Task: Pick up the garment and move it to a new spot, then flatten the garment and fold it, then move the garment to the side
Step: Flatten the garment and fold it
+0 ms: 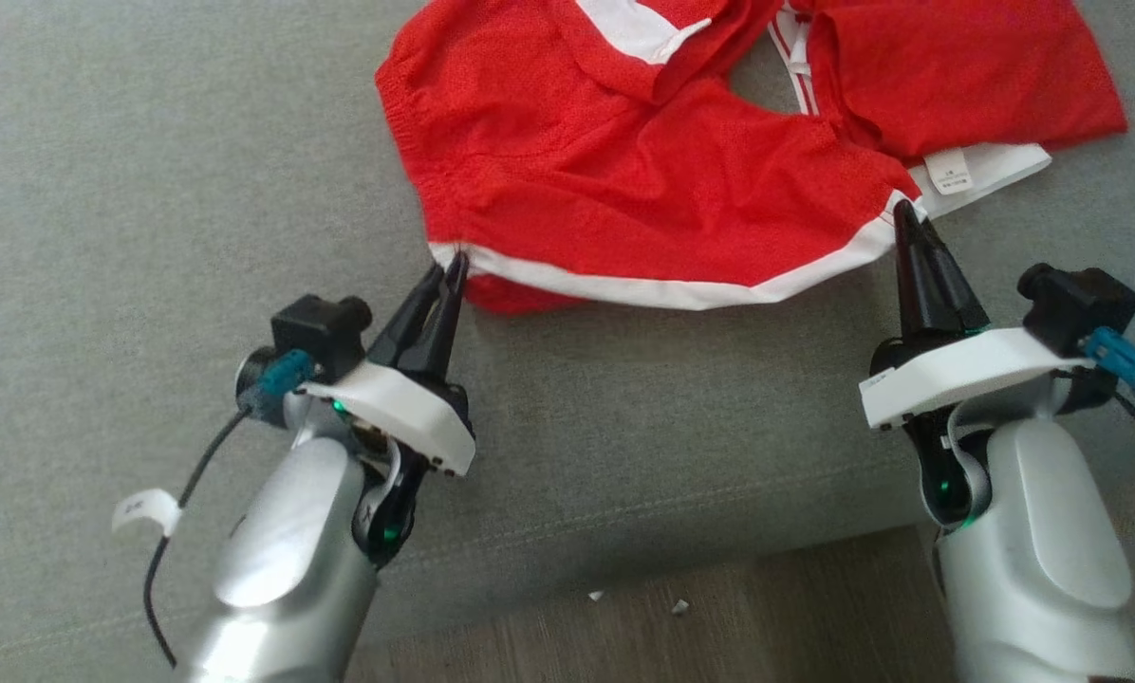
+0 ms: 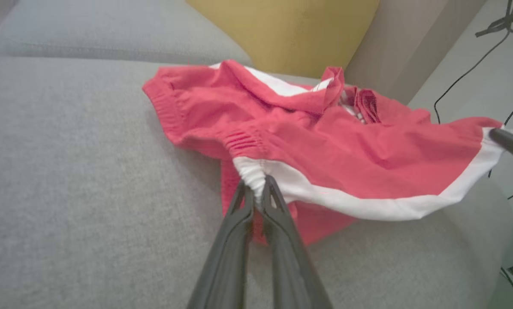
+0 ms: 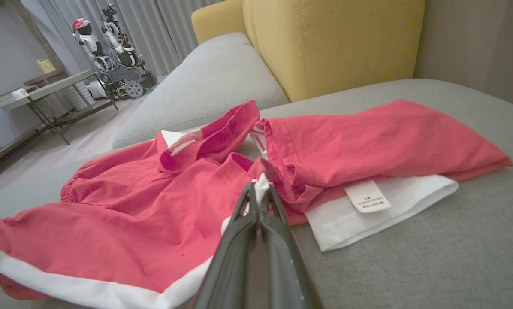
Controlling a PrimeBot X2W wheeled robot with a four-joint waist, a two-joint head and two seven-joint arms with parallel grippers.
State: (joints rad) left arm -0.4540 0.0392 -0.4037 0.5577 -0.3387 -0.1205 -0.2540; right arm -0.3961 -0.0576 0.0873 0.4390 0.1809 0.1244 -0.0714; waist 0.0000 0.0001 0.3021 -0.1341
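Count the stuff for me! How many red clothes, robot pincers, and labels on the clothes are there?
red garment: 1
pincers: 2, the left pincer and the right pincer
garment label: 1
Total: 4
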